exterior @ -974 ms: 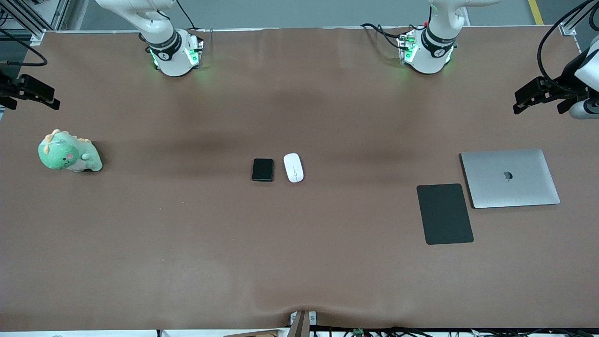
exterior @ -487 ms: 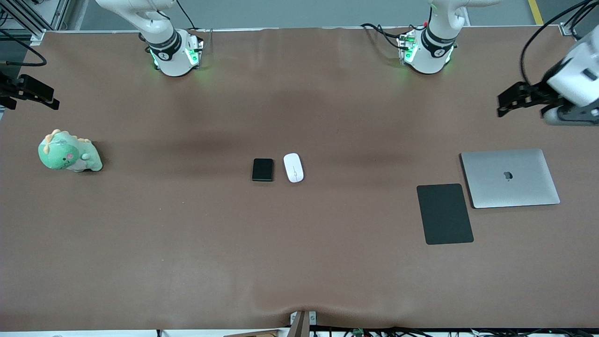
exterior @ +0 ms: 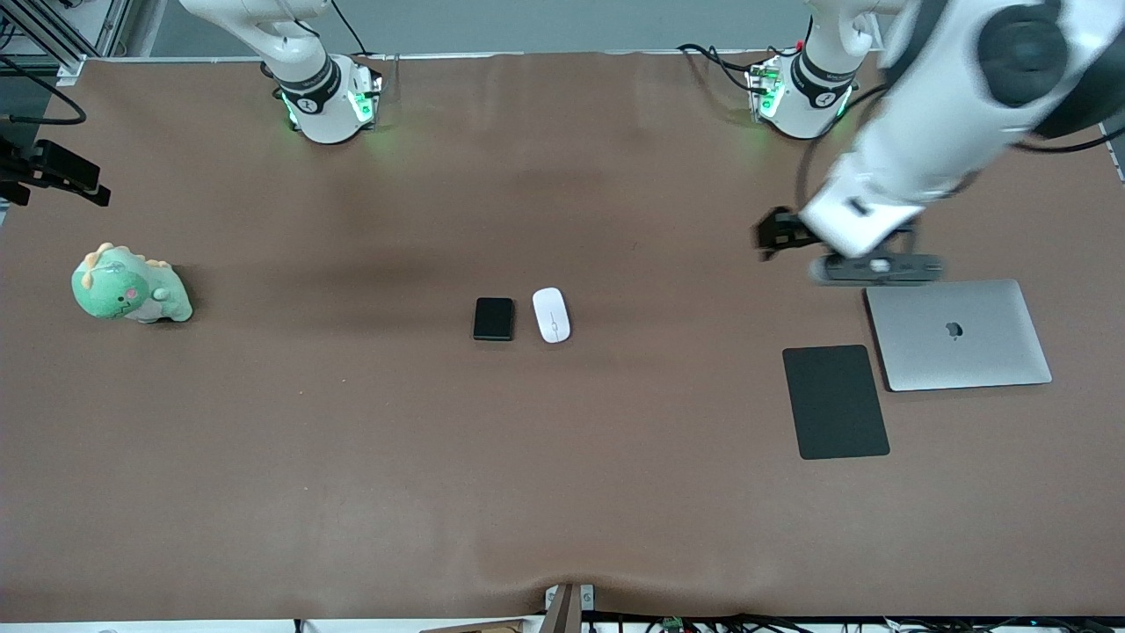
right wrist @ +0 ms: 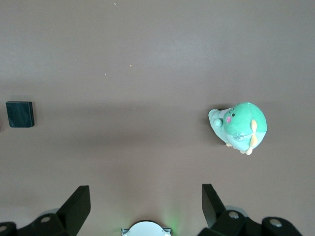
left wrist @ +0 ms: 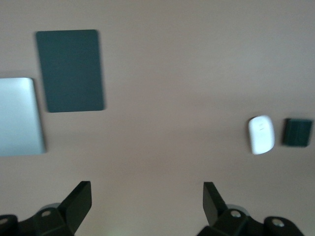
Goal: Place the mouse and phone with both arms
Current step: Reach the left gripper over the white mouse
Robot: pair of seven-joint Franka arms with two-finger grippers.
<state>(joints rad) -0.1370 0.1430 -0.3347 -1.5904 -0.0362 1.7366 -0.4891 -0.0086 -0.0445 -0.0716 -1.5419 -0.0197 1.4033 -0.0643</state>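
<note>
Going from the left edge of the front view, the right gripper (exterior: pixel 54 171) sits at the upper left of the frame, over the table's edge at the right arm's end. Its jaws are spread wide in the right wrist view and hold nothing; this arm waits. Just below it in the frame stands a green dinosaur toy (exterior: pixel 129 286), not part of the job.

At the frame's centre the phone (exterior: pixel 493 318) and the mouse (exterior: pixel 551 315) lie flat on the brown table (exterior: pixel 352 457), just beside each other, apart, the phone toward the right arm's end. Neither is touched, so by my reading nothing of the task is done yet: both pick-ups and both placings remain.

In the right part of the frame the left gripper (exterior: pixel 778 233) hangs over bare table, well apart from the mouse, its fingers fully spread and empty. Below it in the frame lie a large black pad (exterior: pixel 835 401) and a closed silver laptop (exterior: pixel 958 334), just beside each other.
</note>
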